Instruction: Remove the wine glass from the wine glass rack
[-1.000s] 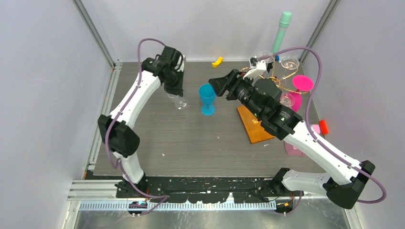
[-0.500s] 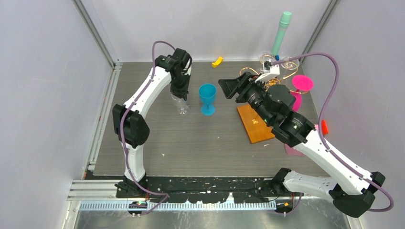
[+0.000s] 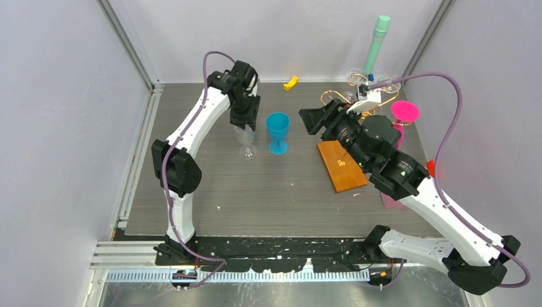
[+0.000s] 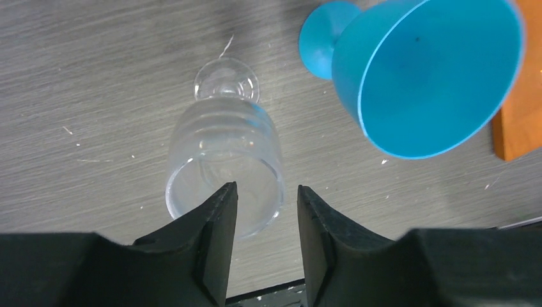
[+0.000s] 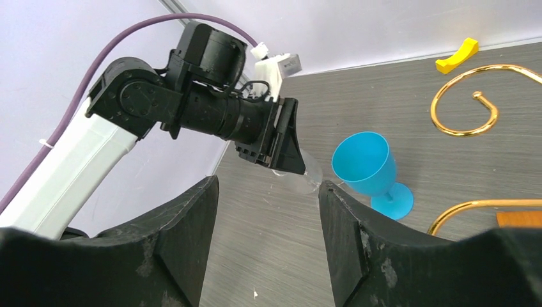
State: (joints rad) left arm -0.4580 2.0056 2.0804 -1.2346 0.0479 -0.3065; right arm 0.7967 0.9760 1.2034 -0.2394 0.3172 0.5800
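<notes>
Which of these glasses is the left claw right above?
The clear wine glass, standing upright directly beneath the left gripper. The blue goblet stands off to its side, and the pink glass is much farther off.

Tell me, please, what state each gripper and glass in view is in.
clear wine glass, upright on the table, not gripped.
left gripper, open, jaws straddling that glass's rim.
right gripper, open, empty.
blue goblet, upright beside it.
wine glass rack, upright, pink glass hanging on it.
</notes>
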